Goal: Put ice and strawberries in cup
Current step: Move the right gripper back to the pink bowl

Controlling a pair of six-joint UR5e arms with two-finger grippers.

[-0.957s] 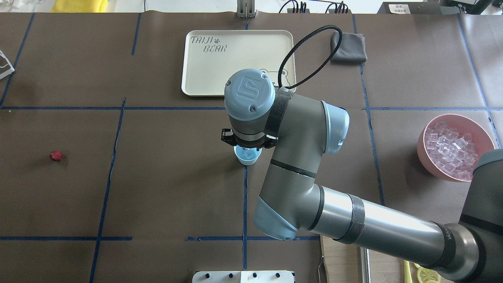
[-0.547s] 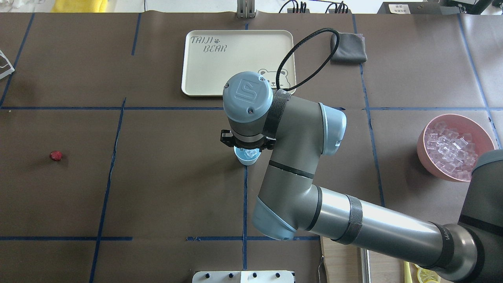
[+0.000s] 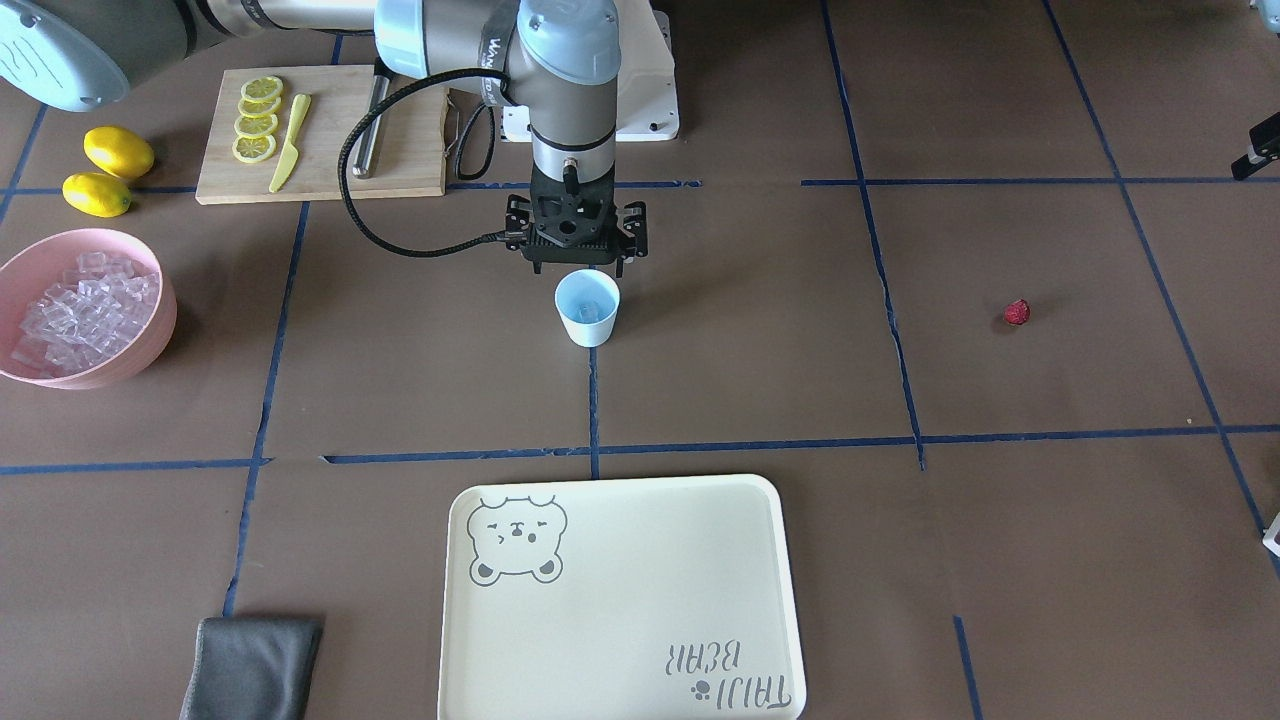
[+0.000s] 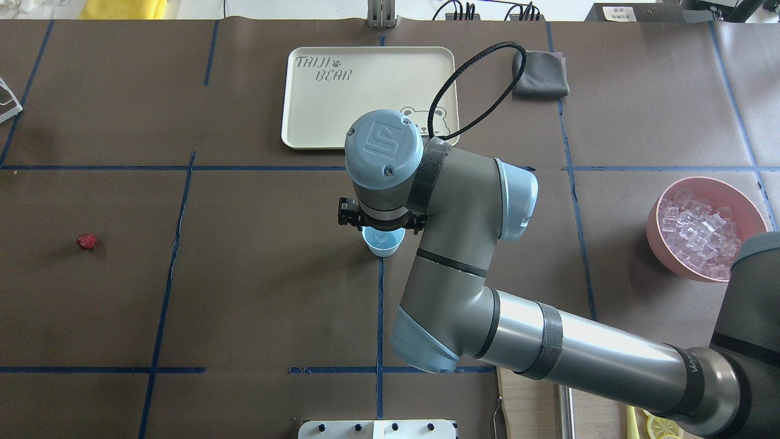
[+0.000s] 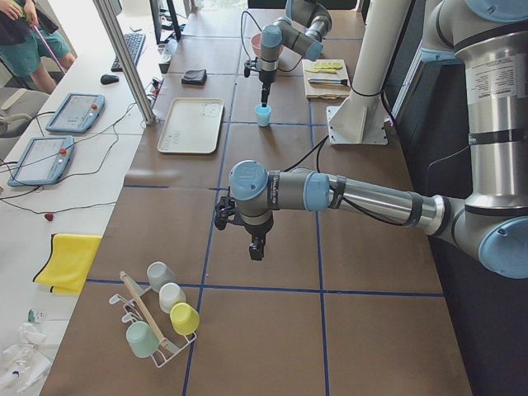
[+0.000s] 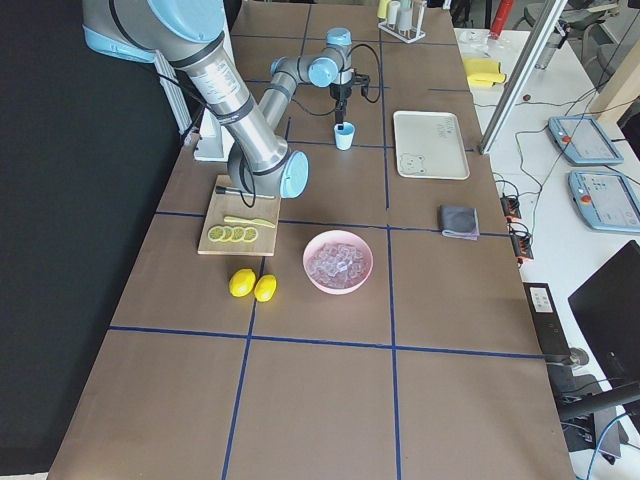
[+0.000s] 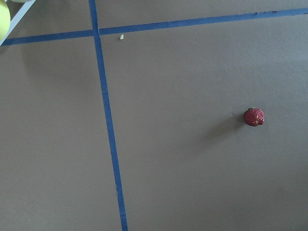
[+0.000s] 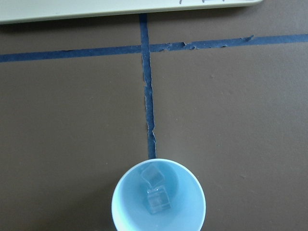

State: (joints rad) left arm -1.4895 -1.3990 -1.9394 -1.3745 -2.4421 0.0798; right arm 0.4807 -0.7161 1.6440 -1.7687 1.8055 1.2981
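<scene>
**Cup point(image 3: 587, 310) holds ice point(image 8: 155, 190); strawberry point(image 3: 1016, 312) well apart**

On the brown surface point(image 3: 760, 380), the cream tray point(image 3: 640, 600) reads "TAIJI BEAR" beside a bear drawing. The pink bowl point(image 3: 160, 325) holds a heap of clear cubes. The right pincer point(image 3: 578, 258) hangs just over the upright Cup, and it is wide open. The left pincer point(image 5: 256, 247) is away from the Cup, and I cannot tell how far open it is. Two cubes lie in the Cup. The strawberry sits alone on bare surface.

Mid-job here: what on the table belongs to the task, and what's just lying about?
Job: cup, two ice cubes inside it, ice in the pink bowl, strawberry.
Lying about: tray, grey cloth, lemons, cutting board with lemon slices.
</scene>
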